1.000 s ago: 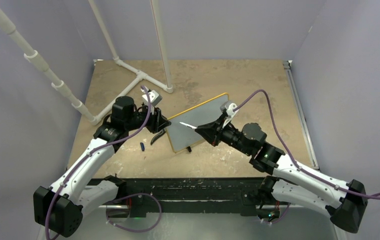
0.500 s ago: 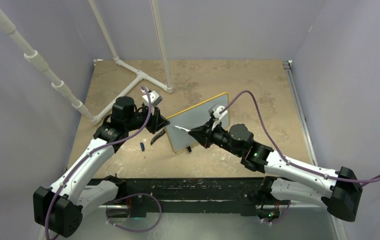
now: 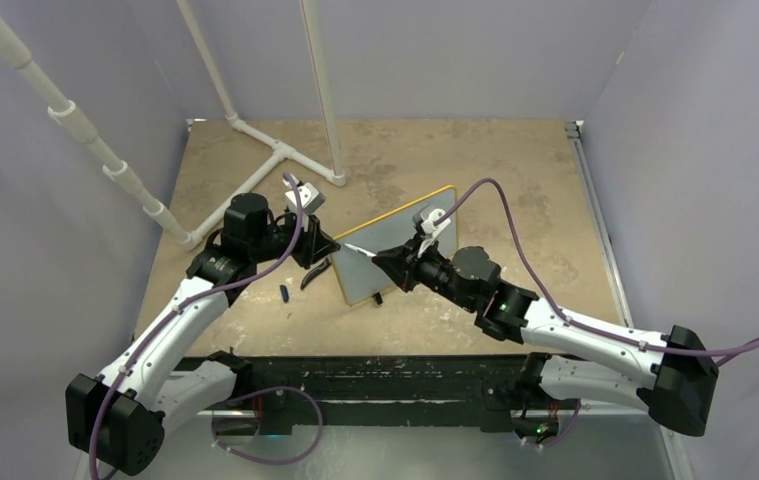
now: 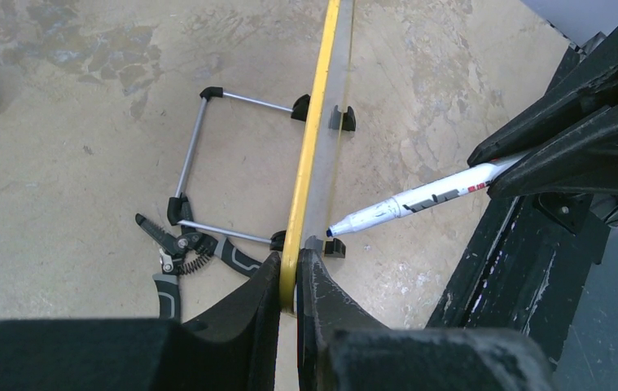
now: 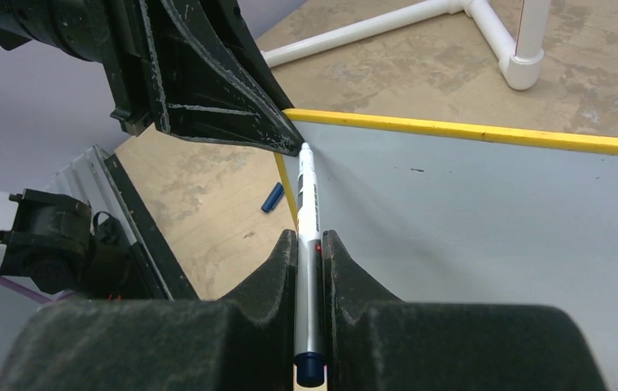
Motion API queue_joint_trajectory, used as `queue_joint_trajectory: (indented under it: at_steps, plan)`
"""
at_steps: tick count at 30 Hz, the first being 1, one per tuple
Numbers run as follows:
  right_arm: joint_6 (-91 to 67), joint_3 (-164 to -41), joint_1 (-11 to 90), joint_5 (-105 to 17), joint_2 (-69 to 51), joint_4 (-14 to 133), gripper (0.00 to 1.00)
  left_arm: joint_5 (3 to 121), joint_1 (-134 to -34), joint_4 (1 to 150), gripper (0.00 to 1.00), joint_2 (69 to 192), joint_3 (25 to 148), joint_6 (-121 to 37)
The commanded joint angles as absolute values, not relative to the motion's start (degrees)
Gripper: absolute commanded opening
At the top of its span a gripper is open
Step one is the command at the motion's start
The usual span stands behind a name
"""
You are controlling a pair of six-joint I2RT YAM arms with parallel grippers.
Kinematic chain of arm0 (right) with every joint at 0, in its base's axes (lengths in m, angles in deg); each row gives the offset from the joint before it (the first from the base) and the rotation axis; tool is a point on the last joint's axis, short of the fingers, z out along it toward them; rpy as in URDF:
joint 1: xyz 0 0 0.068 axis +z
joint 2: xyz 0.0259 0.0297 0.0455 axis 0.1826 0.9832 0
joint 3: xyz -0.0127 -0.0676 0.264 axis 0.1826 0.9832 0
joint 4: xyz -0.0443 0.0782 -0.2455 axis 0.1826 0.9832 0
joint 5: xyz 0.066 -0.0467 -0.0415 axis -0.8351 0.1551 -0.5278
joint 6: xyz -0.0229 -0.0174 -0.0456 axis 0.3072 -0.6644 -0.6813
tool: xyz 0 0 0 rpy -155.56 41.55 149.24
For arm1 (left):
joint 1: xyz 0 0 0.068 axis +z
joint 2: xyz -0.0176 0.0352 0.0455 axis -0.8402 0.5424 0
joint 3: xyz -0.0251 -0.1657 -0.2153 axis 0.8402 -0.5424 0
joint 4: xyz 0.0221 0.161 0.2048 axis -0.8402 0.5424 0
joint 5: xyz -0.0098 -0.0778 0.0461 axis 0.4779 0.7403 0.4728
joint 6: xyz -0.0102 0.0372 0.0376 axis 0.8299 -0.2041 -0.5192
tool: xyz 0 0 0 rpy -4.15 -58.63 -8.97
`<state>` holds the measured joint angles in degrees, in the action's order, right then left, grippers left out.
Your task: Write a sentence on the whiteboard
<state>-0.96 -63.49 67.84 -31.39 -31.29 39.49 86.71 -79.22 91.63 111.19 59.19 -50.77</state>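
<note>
The whiteboard (image 3: 367, 272) is standing tilted on the counter (image 3: 515, 170) between the arms. The left jaws are pinching shut on its yellow frame edge. The right jaws are clamping a marker (image 5: 309, 195), its tip pointing at the board's corner just beside the left jaws. A blue cap (image 5: 272, 196) is lying on the counter nearby.

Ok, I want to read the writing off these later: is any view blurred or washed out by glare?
Top view: soft even light, no glare, but the board is small and looks grey. Left wrist: board edge crisp, the left tool in front soft. Right wrist: board face evenly grey, no glare; pen sharp, right tool slightly soft.
</note>
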Motion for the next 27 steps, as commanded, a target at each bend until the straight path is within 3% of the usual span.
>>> queue_joint_trajectory:
  at_steps: [1,27]
  plan:
    - [-2.3,-66.4,68.2,-30.0,-30.7,36.1,0.00,86.8,-79.3,90.5,0.00,110.4,59.4,-52.7]
    - [-0.9,-64.8,68.3,-27.9,-28.6,39.1,0.00,87.1,-79.3,90.4,0.00,110.2,59.4,-52.8]
